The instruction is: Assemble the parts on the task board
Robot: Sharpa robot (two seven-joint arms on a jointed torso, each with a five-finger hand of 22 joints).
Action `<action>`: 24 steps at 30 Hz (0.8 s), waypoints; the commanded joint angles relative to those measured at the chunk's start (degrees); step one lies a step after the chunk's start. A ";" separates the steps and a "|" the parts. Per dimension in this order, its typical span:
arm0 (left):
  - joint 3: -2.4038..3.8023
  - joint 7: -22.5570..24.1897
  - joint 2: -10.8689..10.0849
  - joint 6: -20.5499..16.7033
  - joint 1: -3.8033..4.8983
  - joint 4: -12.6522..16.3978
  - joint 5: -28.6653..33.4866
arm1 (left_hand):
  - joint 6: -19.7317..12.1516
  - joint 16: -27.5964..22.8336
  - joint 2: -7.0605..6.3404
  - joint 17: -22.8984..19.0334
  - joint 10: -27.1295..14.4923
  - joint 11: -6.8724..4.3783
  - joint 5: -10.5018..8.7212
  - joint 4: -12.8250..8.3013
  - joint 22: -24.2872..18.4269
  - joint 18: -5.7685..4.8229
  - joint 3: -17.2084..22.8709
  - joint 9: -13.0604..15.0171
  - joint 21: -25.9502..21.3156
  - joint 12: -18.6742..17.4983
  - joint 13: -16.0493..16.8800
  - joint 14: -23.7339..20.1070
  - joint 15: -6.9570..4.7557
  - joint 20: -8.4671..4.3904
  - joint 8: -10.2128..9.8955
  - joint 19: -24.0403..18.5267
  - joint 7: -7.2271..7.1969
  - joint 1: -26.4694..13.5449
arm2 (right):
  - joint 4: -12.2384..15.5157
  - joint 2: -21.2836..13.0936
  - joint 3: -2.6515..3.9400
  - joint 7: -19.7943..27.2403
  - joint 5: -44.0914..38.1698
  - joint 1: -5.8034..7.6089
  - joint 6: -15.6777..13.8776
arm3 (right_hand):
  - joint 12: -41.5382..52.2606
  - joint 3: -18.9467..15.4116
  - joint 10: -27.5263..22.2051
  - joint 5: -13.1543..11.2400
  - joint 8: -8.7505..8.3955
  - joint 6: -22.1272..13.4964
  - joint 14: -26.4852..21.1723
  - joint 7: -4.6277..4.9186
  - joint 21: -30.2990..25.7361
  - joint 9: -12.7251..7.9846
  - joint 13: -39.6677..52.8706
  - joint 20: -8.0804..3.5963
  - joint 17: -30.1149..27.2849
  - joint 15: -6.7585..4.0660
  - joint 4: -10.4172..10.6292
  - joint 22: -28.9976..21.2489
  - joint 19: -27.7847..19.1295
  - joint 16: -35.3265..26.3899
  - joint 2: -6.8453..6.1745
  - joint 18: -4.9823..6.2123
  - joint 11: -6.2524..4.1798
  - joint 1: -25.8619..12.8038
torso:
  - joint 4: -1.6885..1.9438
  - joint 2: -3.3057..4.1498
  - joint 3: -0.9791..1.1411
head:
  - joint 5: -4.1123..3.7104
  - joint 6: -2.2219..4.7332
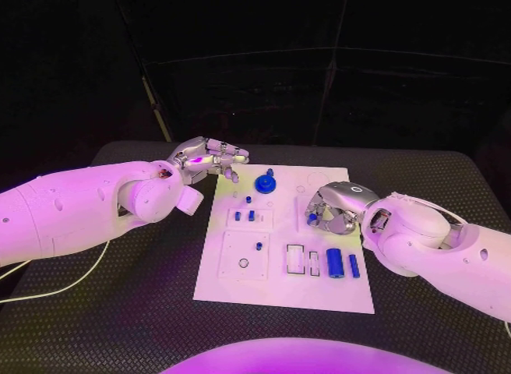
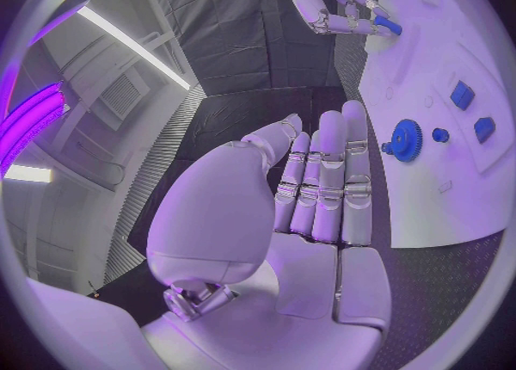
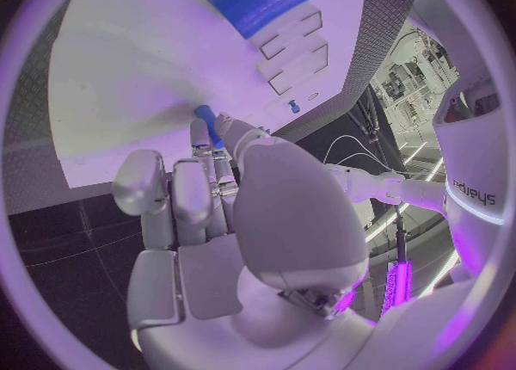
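Board: the white board (image 1: 287,292) lies in the middle of the head view, running from centre to lower centre.
Done, as a judgement: a blue gear (image 1: 265,184) stands at the board's upper middle, and small pegs (image 1: 244,216) stand left of centre, so some parts look seated.
Left: a thick cylinder (image 1: 336,262) and a thin rod (image 1: 354,266) lie loose at the board's lower right; the frames (image 1: 295,259) beside them stand unfilled.
Right hand: the right hand (image 1: 332,209), at centre right over the board's right edge, pinches a small blue pin (image 3: 207,124).
Left hand: the left hand (image 1: 207,159), upper left of centre just off the board's top corner, holds nothing, fingers straight and side by side.
View difference: the right wrist view shows the pin at the fingertips, which the head view barely shows; the left wrist view shows the bare palm (image 2: 312,241).
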 commanded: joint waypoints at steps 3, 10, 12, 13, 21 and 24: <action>0.04 0.27 -0.05 0.66 0.07 0.04 0.25 | -0.17 -0.19 0.78 -0.09 -0.34 0.08 -0.12 -0.02 -0.07 0.71 -0.45 -0.03 -0.37 0.23 -0.03 -0.39 -0.02 -0.01 -0.13 -0.35 0.07 -0.01 | 0.86 -0.16 0.04 -1.83 -2.42 0.06 -6.33 | -0.55 1.40 0.65 -0.36 0.70 1.09 0.92 -0.55 0.34 0.55 -0.04 -0.40 -0.31 -0.54 -0.33 0.17 0.19 0.13 1.33 -1.19 -0.08 0.48 | -0.04 -0.08 0.04 | -0.05 0.00; 0.04 0.22 -0.12 0.55 0.07 -0.09 0.25 | -0.17 -0.18 0.85 -0.14 -0.36 0.08 -0.12 -0.01 -0.10 0.72 -0.48 -0.03 -0.39 0.26 -0.03 -0.39 -0.01 0.00 -0.13 -0.35 0.08 -0.04 | 3.90 -1.02 0.04 -0.95 -2.38 0.04 -10.04 | -1.66 3.35 0.65 0.42 0.41 0.73 0.83 -0.22 0.46 0.39 -0.09 -0.40 -0.79 -0.41 -1.16 0.25 0.19 -0.03 0.22 -1.21 0.18 0.53 | 0.01 -0.04 0.04 | 0.04 0.11; 0.04 0.22 -0.13 0.57 0.06 -0.12 0.25 | -0.17 -0.18 0.85 -0.14 -0.36 0.08 -0.12 -0.01 -0.10 0.72 -0.48 -0.03 -0.39 0.26 -0.03 -0.39 -0.01 0.00 -0.13 -0.35 0.08 -0.04 | 5.35 -1.23 0.04 -0.51 -1.94 0.04 -10.83 | -1.81 3.60 0.65 0.51 0.37 0.71 0.82 -0.18 0.47 0.37 -0.09 -0.38 -0.85 -0.39 -1.27 0.24 0.17 -0.04 -0.01 -1.21 0.21 0.47 | 0.03 -0.02 0.06 | 0.07 0.13; 0.04 0.23 -0.13 0.57 0.06 -0.13 0.25 | -0.17 -0.18 0.85 -0.14 -0.36 0.08 -0.12 -0.01 -0.10 0.72 -0.48 -0.03 -0.39 0.26 -0.03 -0.39 -0.01 0.00 -0.13 -0.35 0.08 -0.04 | 5.95 -1.28 0.04 -0.32 -1.72 0.04 -11.07 | -1.89 3.72 0.66 0.53 0.35 0.71 0.82 -0.16 0.47 0.36 -0.08 -0.37 -0.87 -0.38 -1.33 0.22 0.16 -0.04 -0.15 -1.21 0.22 0.42 | 0.03 -0.04 0.06 | 0.09 0.14; 0.04 0.29 -0.05 0.59 0.06 -0.23 0.25 | -0.17 -0.18 0.85 -0.14 -0.36 0.08 -0.12 -0.01 -0.10 0.72 -0.48 -0.03 -0.39 0.26 -0.03 -0.39 -0.01 0.00 -0.13 -0.35 0.08 -0.04 | 9.84 0.81 0.04 1.85 0.85 0.01 -11.08 | -2.19 3.83 0.80 0.50 0.35 0.82 0.81 -0.12 0.50 0.34 -0.04 -0.31 -1.01 -0.32 -1.36 0.22 0.13 -0.06 -0.85 -1.20 0.27 -0.20 | 0.06 -0.02 -0.04 | 0.44 0.08; 0.04 0.30 0.08 0.62 0.06 -0.26 0.25 | -0.17 -0.18 0.85 -0.14 -0.36 0.08 -0.12 -0.01 -0.10 0.72 -0.48 -0.03 -0.39 0.26 -0.03 -0.39 -0.01 0.00 -0.13 -0.35 0.08 -0.04 | 9.62 2.83 -0.01 2.86 1.93 -0.07 -10.20 | -2.31 3.82 0.79 0.42 0.32 0.81 0.79 -0.10 0.50 0.33 -0.03 -0.29 -1.12 -0.30 -1.32 0.21 0.12 -0.10 -1.01 -1.20 0.29 -0.43 | 0.20 -0.02 -0.08 | 0.55 0.00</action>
